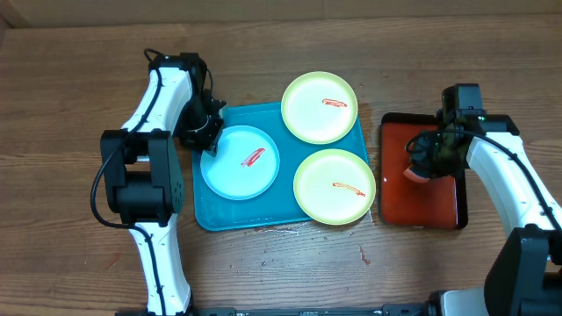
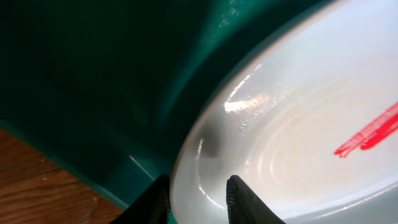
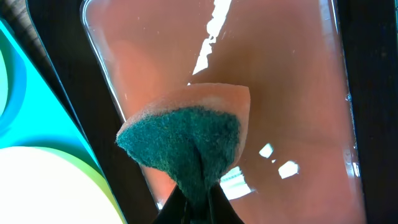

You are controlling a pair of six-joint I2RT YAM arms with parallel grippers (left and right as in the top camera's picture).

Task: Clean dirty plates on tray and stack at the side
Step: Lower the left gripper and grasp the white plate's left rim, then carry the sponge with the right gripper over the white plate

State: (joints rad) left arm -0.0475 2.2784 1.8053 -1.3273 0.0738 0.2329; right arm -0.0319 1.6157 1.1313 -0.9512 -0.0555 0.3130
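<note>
Tray (image 1: 207,218): teal, mid-table; bearing all three plates; far-left corner hidden under the left arm
Light blue plate (image 1: 240,162): flat in the tray's left half; red smear near the centre; right edge just beside both yellow-green plates
Upper yellow-green plate (image 1: 320,107): at the tray's far-right corner, overhanging the far rim; red smear right of centre
Lower yellow-green plate (image 1: 335,186): at the near-right corner, edge over the tray's right rim; orange-red smear
Left gripper (image 1: 209,140): at the light blue plate's left edge; fingers (image 2: 244,202) narrowly apart, one either side of the rim; firm clamping or not cannot be told
Right gripper (image 1: 423,162): over the red tray; fingers (image 3: 227,216) pinched tight on the sponge
Sponge (image 3: 186,146): green scrub face toward the wrist camera, orange foam behind; folded in the pinch
Red tray (image 1: 421,211): black-rimmed, just right of the teal tray; both rims lying between sponge and plates
Table (image 1: 70,132): brown wood; small red mark (image 1: 363,256) near the tray's near-right corner
</note>
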